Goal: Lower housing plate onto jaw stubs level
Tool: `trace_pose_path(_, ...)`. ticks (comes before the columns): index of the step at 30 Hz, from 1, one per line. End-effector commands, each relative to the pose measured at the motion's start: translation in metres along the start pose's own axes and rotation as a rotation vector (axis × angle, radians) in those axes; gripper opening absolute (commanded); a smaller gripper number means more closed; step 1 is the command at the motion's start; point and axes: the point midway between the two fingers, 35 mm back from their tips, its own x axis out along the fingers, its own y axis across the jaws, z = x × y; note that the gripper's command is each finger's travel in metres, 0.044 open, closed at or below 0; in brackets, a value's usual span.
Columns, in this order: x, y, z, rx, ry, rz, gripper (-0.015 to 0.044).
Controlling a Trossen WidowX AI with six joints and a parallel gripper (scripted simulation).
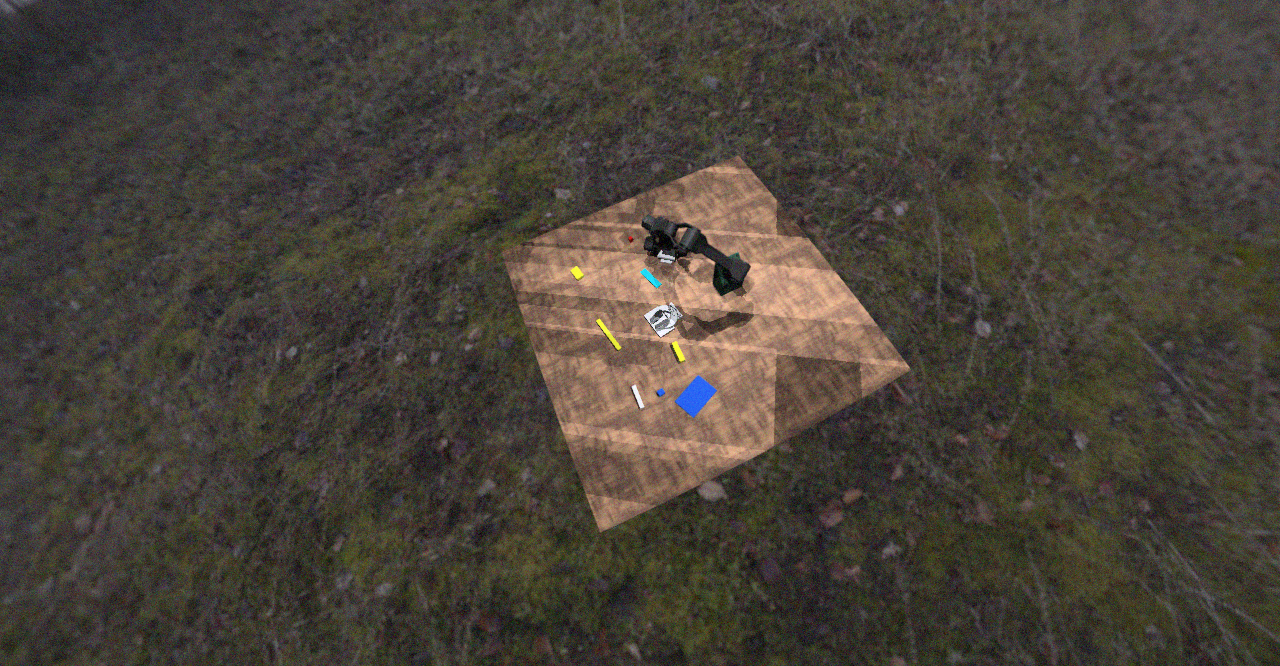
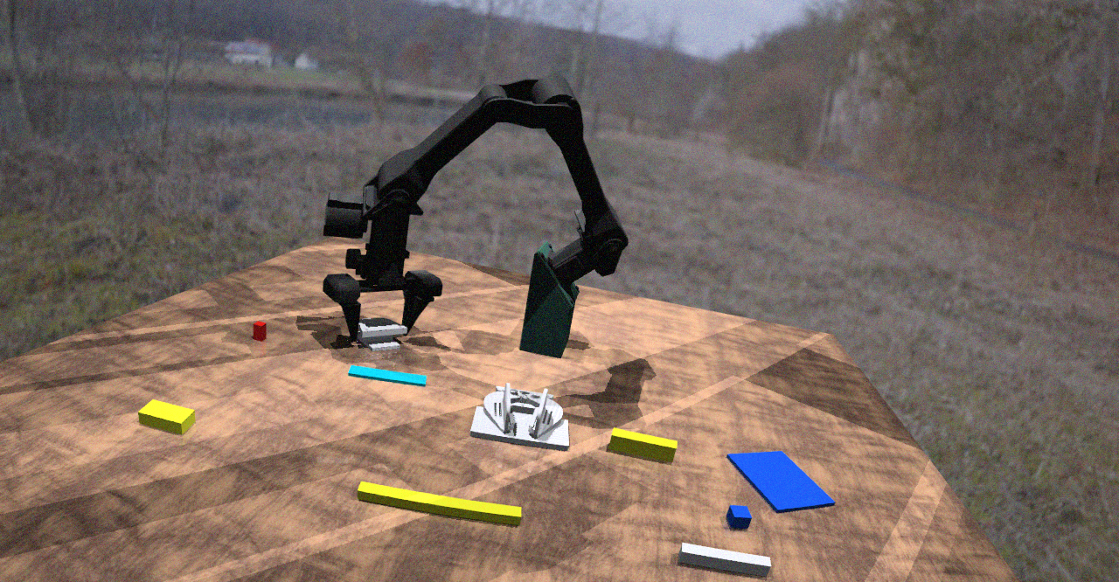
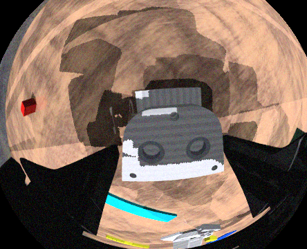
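Note:
The housing plate is a light grey, round-backed piece with two round holes. It rests on a small stepped block that sticks out beyond its edge. My gripper is open and low over it, with one finger on each side of the plate. Whether the fingers touch it is not clear. The white base stands apart from the plate, nearer the table middle. Two jaws stand upright on it; their pins are too small to make out.
A cyan strip lies between the plate and the base. A red block lies beyond one finger. Yellow bars, a yellow block, a blue sheet, a blue cube and a white bar lie around.

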Motion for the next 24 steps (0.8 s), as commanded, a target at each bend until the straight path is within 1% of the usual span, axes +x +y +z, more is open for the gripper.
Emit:
trace_pose_path(1, 0.0008, -0.0004, -0.0005, 0.006, 0.003, 0.000, 0.0440)
trace_pose_path(12, 0.0015, -0.0004, -0.0005, 0.006, 0.003, 0.000, 0.0440)
trace_pose_path(24, 0.0008, -0.0002, 0.0000, 0.000, 0.000, -0.001, 0.0360)
